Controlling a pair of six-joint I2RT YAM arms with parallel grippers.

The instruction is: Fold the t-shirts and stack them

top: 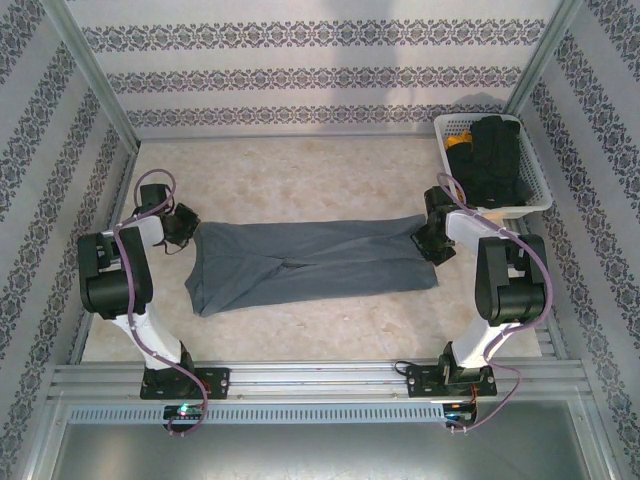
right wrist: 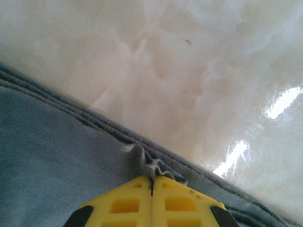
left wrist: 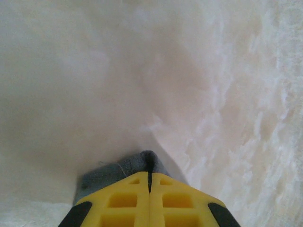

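A pale marbled table (top: 300, 170) holds one slate blue-grey t-shirt (top: 310, 265), laid flat as a long band. Its long axis runs straight from one gripper to the other. The left gripper (top: 185, 228) is at one end and the right gripper (top: 430, 243) at the other, so neither arm is nearer than its partner. Each grips one short end of the shirt, and the rest of the cloth lies between the two grippers.

Beyond and outside the right gripper sits a white basket (top: 540, 195) holding dark cloth and something yellow. Whether that cloth is folded shirts cannot be told.

In the left wrist view, the left gripper (left wrist: 149, 176) has its yellow fingers pressed together, with a small tuft of the t-shirt (left wrist: 109, 172) poking out ahead of the tips. In the right wrist view, the right gripper (right wrist: 152, 179) is likewise closed tight. It pinches the hemmed edge of the t-shirt (right wrist: 57, 156), which puckers into small pleats at the fingertips.

Any fold from here likely needs both arms to carry the held ends together toward the bases.
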